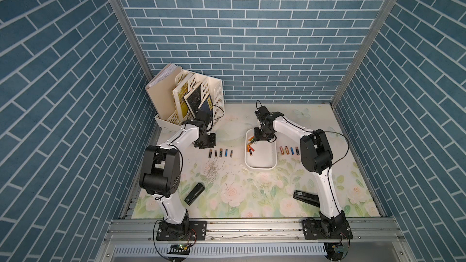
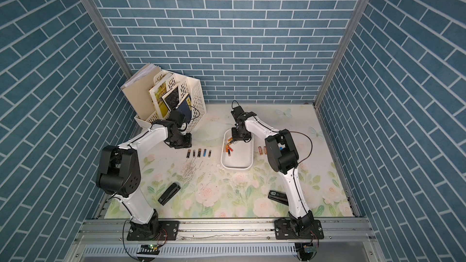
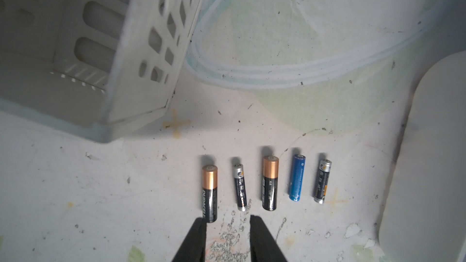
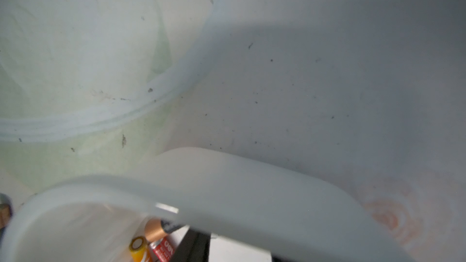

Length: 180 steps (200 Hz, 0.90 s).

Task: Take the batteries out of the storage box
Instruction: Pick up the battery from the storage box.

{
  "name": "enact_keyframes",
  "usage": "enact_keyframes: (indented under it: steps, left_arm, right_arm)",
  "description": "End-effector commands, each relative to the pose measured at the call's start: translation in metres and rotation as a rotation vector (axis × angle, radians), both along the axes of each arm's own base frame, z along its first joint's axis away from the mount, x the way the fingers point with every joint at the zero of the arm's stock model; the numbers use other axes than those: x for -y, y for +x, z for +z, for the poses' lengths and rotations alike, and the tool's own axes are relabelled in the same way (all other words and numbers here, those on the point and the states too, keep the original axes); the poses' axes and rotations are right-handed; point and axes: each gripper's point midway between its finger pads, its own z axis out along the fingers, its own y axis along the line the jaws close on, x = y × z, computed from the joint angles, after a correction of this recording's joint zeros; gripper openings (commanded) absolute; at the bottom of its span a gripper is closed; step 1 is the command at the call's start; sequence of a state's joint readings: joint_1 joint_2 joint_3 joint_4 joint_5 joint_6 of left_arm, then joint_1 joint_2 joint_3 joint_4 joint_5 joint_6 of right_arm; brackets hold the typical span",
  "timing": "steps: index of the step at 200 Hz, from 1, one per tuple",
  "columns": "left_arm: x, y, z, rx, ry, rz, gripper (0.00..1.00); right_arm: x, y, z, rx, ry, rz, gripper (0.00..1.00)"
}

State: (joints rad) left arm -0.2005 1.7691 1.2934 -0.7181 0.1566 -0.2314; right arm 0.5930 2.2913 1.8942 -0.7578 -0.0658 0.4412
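The white storage box (image 1: 262,166) sits right of centre in both top views, its rim (image 2: 237,168) plain and rounded. Several batteries (image 1: 251,147) lie heaped at its far end. My right gripper (image 1: 256,141) reaches down into that end, and in the right wrist view its jaws stand apart over the white floor, one finger (image 4: 194,245) beside a copper-topped battery (image 4: 156,230). Nothing shows between them. My left gripper (image 3: 227,225) hangs open and empty just short of a row of several batteries (image 3: 270,182) on the table. Another row (image 1: 288,150) lies right of the box.
A cream perforated file rack (image 1: 186,99) with books stands at the back left, close to my left wrist. Two black staplers (image 1: 194,194) (image 1: 305,196) lie near the front. Scuff marks (image 1: 211,170) are scattered mid-table.
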Motion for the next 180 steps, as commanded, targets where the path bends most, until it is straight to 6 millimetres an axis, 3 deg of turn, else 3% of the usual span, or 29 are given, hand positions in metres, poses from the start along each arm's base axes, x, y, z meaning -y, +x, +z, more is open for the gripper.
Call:
enact_keyframes:
  steps: [1, 82, 130, 180]
  left_arm:
    - [-0.002, -0.001, 0.005, 0.011, -0.004, -0.003, 0.35]
    - [-0.002, -0.002, 0.005, 0.010, -0.007, 0.000, 0.35]
    - [-0.001, -0.003, 0.005, 0.008, -0.007, 0.000, 0.35]
    - [0.000, -0.003, 0.007, 0.010, -0.007, -0.003, 0.35]
  right_arm:
    - [0.001, -0.002, -0.008, -0.013, -0.041, 0.006, 0.41]
    - [-0.002, -0.015, -0.017, -0.054, -0.051, 0.058, 0.35]
    - [0.004, -0.020, -0.022, -0.067, -0.094, 0.082, 0.25]
    - [0.010, -0.027, -0.024, -0.079, -0.124, 0.096, 0.29]
